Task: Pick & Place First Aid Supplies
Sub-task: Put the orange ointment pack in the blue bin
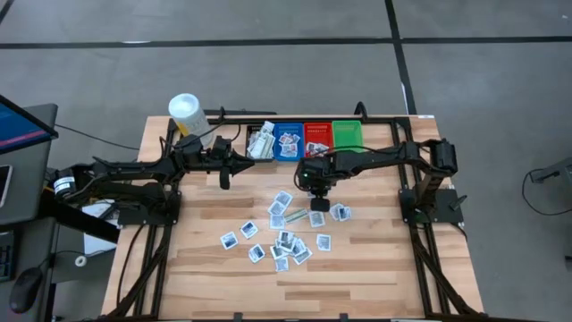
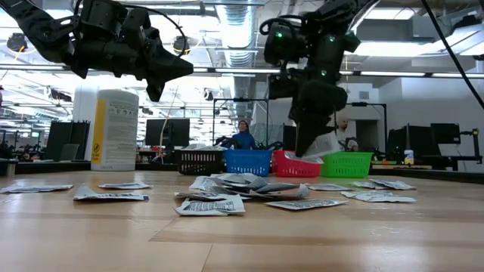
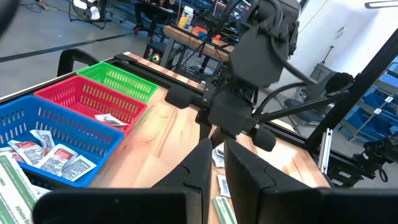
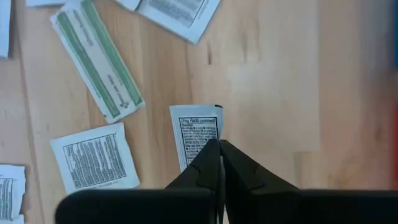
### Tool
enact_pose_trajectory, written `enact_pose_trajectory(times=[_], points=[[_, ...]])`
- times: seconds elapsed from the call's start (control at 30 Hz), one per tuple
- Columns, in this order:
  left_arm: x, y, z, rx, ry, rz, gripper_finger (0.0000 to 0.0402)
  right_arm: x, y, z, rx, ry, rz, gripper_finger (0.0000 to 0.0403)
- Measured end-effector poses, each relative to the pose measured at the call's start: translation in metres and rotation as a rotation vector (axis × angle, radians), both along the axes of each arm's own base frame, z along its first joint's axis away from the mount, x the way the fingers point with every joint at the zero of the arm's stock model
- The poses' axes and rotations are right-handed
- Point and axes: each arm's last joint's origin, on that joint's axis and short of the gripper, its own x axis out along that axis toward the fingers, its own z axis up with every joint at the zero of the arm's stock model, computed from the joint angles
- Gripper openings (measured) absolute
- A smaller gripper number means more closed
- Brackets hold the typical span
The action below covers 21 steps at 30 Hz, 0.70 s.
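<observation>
Several small white first aid packets lie scattered flat on the wooden table. My right gripper hangs above the pile's far side, shut on one white packet with black print, which the low view shows as the packet. My left gripper is held level at the far left, near the black bin. Its fingers are shut but for a slit, with nothing between them. My right gripper pinches the packet's near short end between its two fingertips. The fingers come from above, pointing steeply down. The packet sticks out slantwise beside the fingers, lifted clear of the table.
Four bins stand in a row at the far edge: black, blue, red, green; the first three hold packets. A white tub with a yellow label stands far left. A long green-striped packet lies near the held one.
</observation>
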Motion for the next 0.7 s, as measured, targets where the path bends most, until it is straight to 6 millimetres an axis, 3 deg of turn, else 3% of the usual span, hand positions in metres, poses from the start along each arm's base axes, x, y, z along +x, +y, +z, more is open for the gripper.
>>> enact_pose_trajectory(times=[0.2, 0.7], points=[[0.0000, 0.0000, 0.0000, 0.000, 0.000, 0.000, 0.0043, 0.0045, -0.0078, 0.0107, -0.006, -0.020, -0.002, 0.0001], [0.0000, 0.0000, 0.0000, 0.000, 0.000, 0.000, 0.0043, 0.0028, -0.0063, 0.0101, 0.059, -0.007, -0.026, 0.0006]])
